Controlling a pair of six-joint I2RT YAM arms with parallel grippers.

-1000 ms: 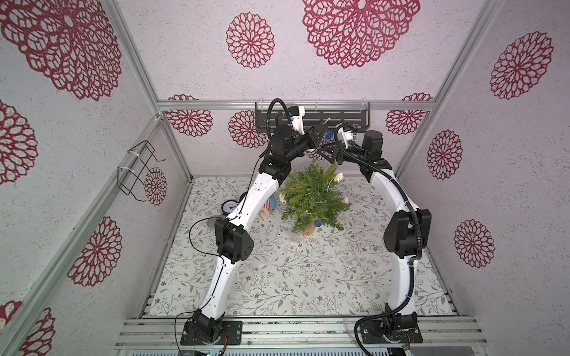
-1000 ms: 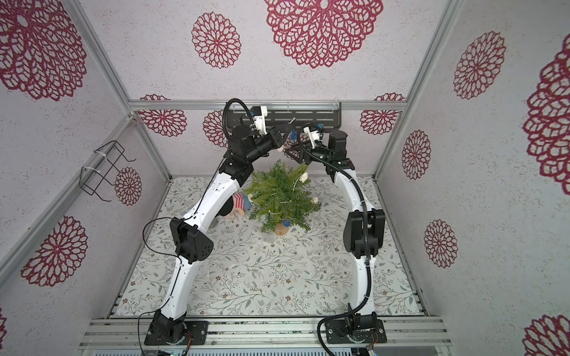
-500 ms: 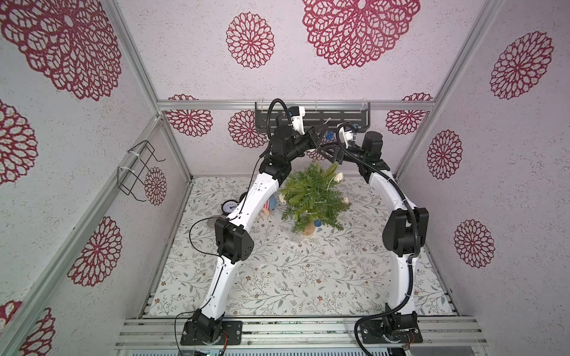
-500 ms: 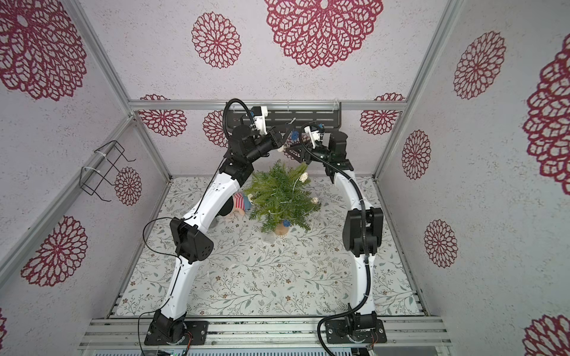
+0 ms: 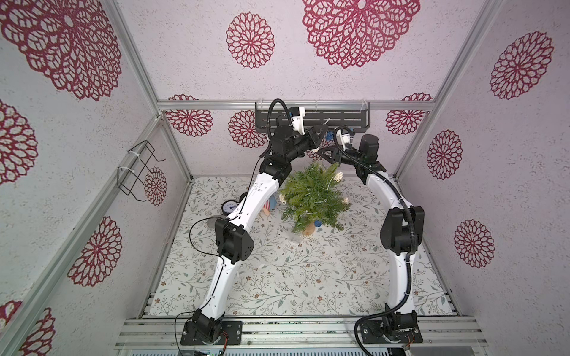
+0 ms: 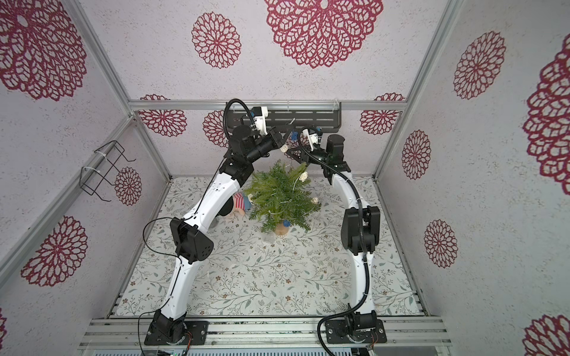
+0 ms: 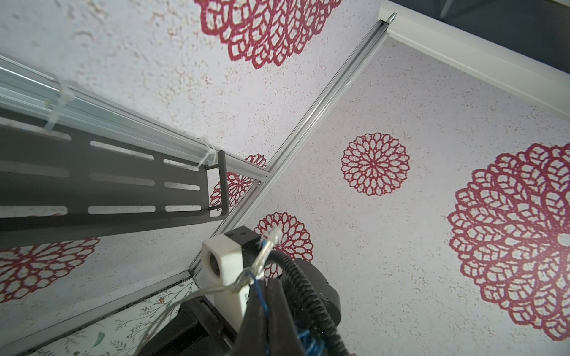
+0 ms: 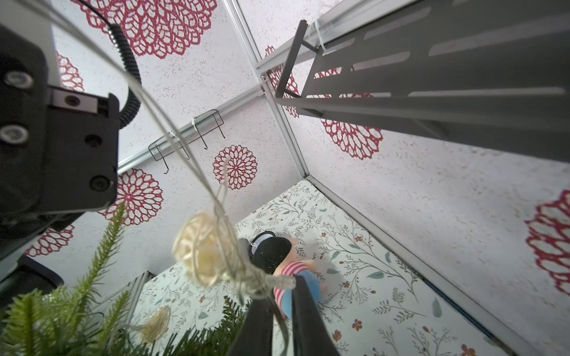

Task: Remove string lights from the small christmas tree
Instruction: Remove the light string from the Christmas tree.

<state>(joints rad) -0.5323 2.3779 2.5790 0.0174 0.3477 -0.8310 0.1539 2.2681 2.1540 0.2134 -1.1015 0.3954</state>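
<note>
L claw point(image 7: 262, 288) is fully closed, pinching the string lights point(image 7: 267, 251) by the thin wire, w/ blue strands beside it, lower centre of the left wrist view. R claw point(image 8: 282, 296) is nearly closed, jaws narrowed onto a wire bundle just under a cream ball point(image 8: 203, 252), bottom centre of the right wrist view. Both claws sit above the small christmas tree point(image 5: 313, 197), upper centre in both top views. The rest of the strand is draped thru the branches.

We judge the lights v. light and limp. The wire looks springy, and the woven balls look crushable and apt to snag on needles. Grip bare wire btwn balls, not the balls. The tree prob tips if yanked, so we'd lift slack upward.
</note>
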